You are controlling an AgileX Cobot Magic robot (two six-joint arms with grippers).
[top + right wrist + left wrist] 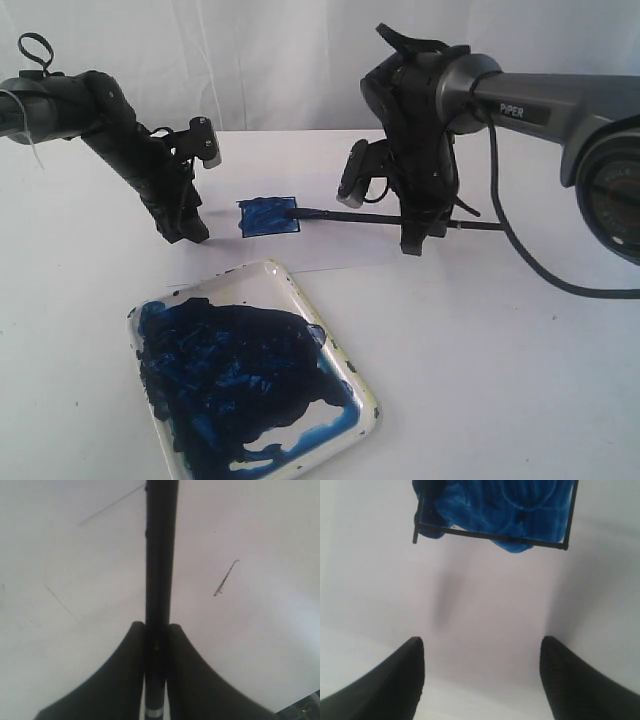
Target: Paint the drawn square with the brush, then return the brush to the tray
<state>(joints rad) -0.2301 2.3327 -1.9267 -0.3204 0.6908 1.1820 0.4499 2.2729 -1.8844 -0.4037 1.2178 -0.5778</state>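
Exterior view. The drawn square (268,216) is seen on a white sheet of paper (330,255), its inside covered with dark blue paint. The brush (350,216) is held almost level above the sheet, its tip touching the right edge of the square. The handle is clamped in the right gripper (413,243), which points down at the table (500,380). The left gripper (190,232) is lowered just beside the square's left side. The tray (262,267), smeared with blue, is placed nearer the camera, its far corner close to the sheet's edge.

Left wrist view. The two fingers (405,680) of the left gripper are spread apart with nothing between them. Only white paper is seen below them. The painted square (495,510) lies beyond the fingertips, with paint spilled over one side of its outline.

Right wrist view. The brush handle (161,555) is gripped tightly between the jaws of the right gripper (156,630). A silver band (154,713) is visible behind the fingertips.
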